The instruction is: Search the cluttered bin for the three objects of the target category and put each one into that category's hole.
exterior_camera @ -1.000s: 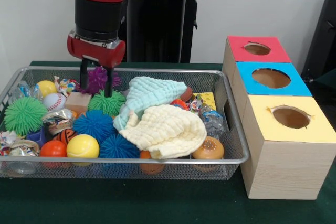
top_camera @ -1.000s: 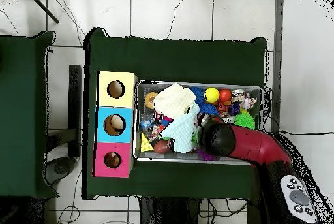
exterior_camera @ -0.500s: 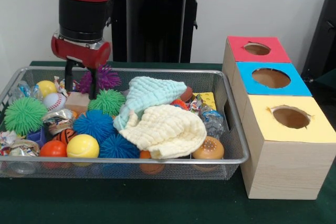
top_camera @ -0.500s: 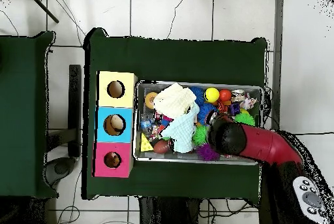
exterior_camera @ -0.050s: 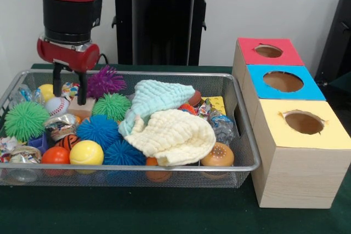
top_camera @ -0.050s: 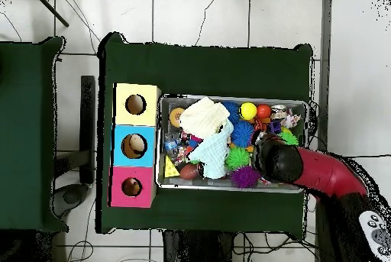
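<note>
While the arm hangs at the upper left of the front frame, its hand [exterior_camera @ -0.050s: 69, 87] sits over the left end of the wire bin [exterior_camera @ -0.050s: 241, 163], fingers apart and empty, tips just above a tan block [exterior_camera @ -0.050s: 82, 108]. Purple spiky ball [exterior_camera @ -0.050s: 105, 80] lies just right of the hand, green spiky ball [exterior_camera @ -0.050s: 112, 106] below it. Two cloths [exterior_camera @ -0.050s: 173, 135] cover the bin's middle. Three-hole box [exterior_camera @ -0.050s: 299, 152] stands at frame right on the green counter [exterior_camera @ -0.050s: 164, 212].

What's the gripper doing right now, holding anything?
Gripper: open, jaws apart and empty, hanging over the wire bin's back corner near the baseball.
</note>
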Motion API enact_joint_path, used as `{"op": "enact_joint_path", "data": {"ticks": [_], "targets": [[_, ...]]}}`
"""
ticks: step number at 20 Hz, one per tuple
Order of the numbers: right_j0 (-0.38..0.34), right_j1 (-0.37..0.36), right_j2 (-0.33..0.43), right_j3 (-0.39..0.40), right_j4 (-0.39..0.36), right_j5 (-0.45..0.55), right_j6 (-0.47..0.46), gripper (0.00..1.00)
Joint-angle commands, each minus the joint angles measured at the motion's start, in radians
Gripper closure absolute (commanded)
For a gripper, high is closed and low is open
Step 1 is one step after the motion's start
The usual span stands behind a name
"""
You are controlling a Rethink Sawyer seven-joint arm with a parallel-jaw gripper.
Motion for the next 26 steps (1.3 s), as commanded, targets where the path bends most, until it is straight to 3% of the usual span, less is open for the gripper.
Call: {"op": "enact_joint_path", "data": {"ticks": [1,18,26], "targets": [[-0.029,0.049,0.119,-0.055,-0.070,0.009,-0.115,0.00],[0.044,0.111,0.061,-0.083,-0.094,-0.042,0.017,0.00],[0.073,0.129,0.052,-0.100,-0.081,-0.033,0.031,0.00]]}}
